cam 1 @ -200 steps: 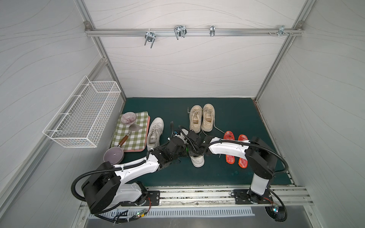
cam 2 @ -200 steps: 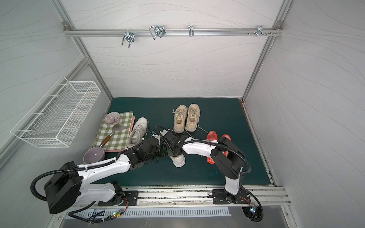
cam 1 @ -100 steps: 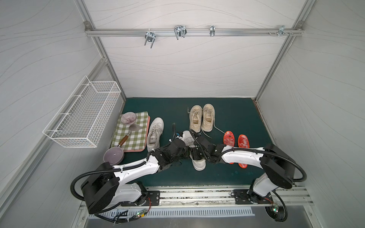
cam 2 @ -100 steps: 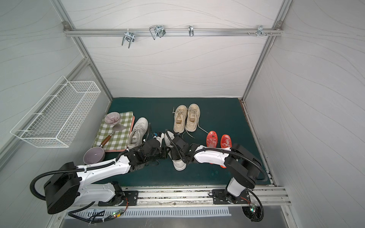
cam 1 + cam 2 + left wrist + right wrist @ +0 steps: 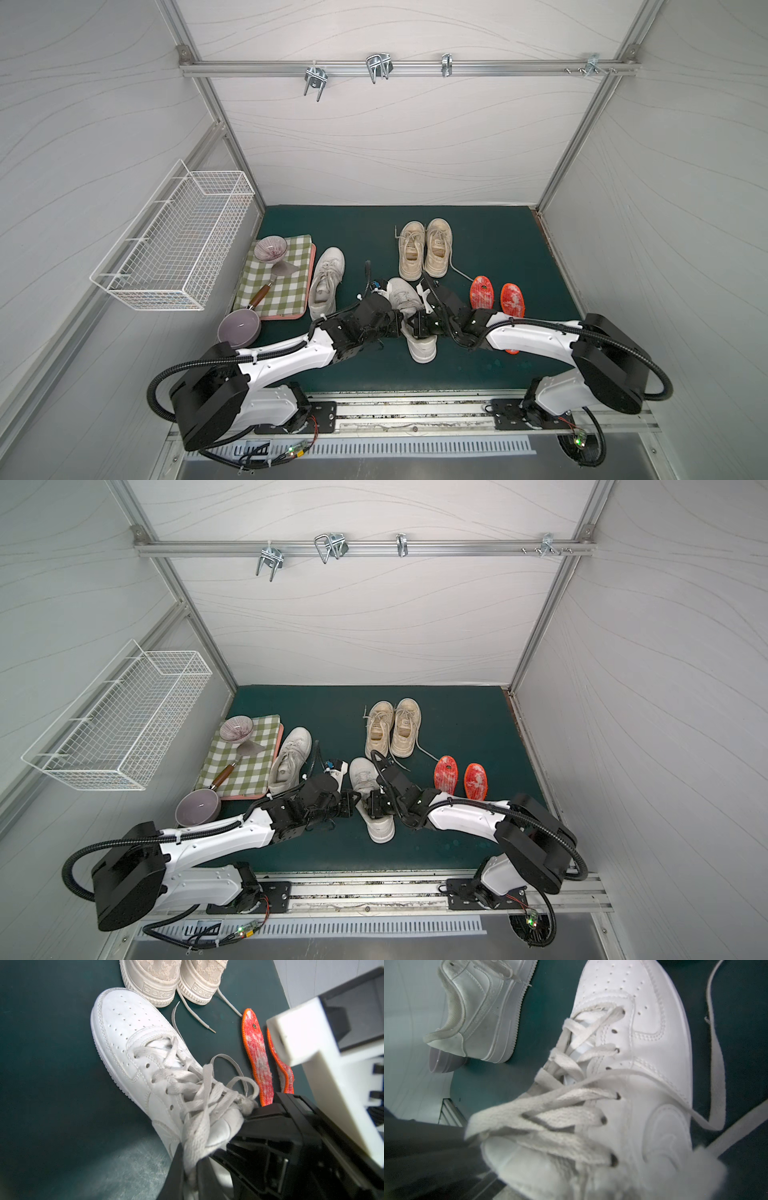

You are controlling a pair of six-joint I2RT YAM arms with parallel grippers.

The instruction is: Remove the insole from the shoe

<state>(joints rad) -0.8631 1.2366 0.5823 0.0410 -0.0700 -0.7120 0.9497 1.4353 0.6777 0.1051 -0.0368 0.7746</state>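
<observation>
A white lace-up shoe [image 5: 405, 296] [image 5: 365, 774] lies on the green mat between my two arms, toe pointing away. My left gripper [image 5: 400, 328] [image 5: 352, 805] is at its collar from the left. In the left wrist view this gripper [image 5: 190, 1159] is shut on the white laces of the shoe [image 5: 128, 1043]. My right gripper [image 5: 419, 322] [image 5: 372, 804] [image 5: 255, 1113] meets the collar from the right and is shut. Its tips are hidden behind the shoe [image 5: 643, 1043] in its own view, so I cannot tell what they pinch. The insole is hidden inside the shoe.
Two orange-red foot-shaped pads [image 5: 481, 291] [image 5: 512, 299] lie right of the shoe, beside my right forearm. A second white shoe [image 5: 326, 282] and a beige pair [image 5: 424, 249] stand close by. A checked cloth [image 5: 282, 286], a purple bowl [image 5: 239, 328] and a wall basket [image 5: 178, 241] are at the left.
My right arm has swung down toward the front, uncovering the orange-red pads, and its gripper has closed at the shoe's collar. The left arm has hardly moved.
</observation>
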